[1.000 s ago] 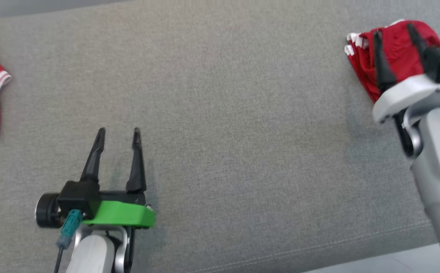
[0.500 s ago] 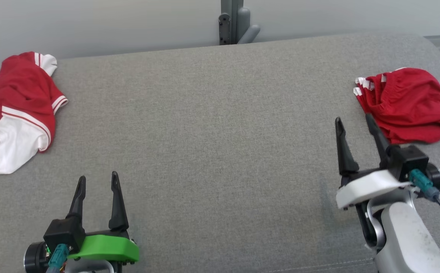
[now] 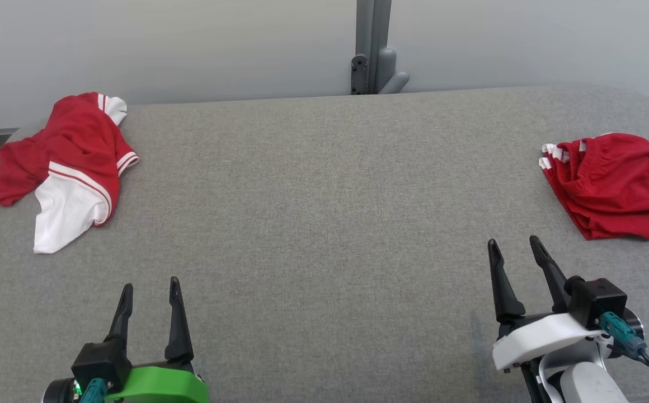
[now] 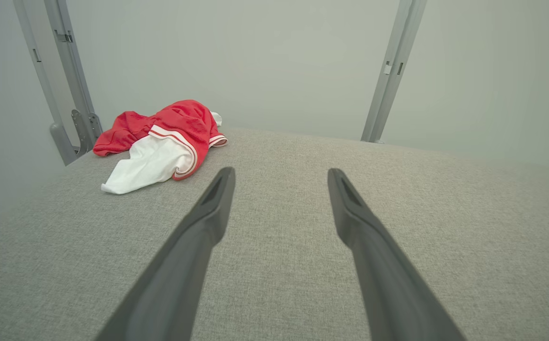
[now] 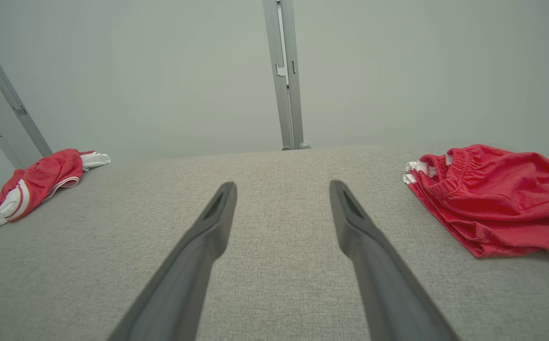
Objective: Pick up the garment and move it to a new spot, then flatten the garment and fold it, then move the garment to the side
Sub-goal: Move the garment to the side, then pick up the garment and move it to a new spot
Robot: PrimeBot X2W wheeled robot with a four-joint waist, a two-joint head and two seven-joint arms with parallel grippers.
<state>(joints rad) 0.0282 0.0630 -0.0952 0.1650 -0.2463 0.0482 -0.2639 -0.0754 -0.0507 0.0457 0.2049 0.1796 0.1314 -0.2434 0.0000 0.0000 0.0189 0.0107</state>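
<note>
Nearest, the left gripper (image 3: 151,283) and right gripper (image 3: 513,240) hover empty over the grey upholstered surface (image 3: 324,224), jaws apart. Farther right, red shorts (image 3: 615,187) lie folded near the edge, judged already set aside. Far left, a crumpled red-and-white garment (image 3: 67,162) awaits pickup, which calls for a left-arm reach. No legible writing.

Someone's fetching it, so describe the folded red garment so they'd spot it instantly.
On the grey fabric surface, look to its right end, beyond the right gripper. The folded red shorts lie there: almost all red with a gathered waistband, unlike the crumpled red-and-white garment at the left.
</note>
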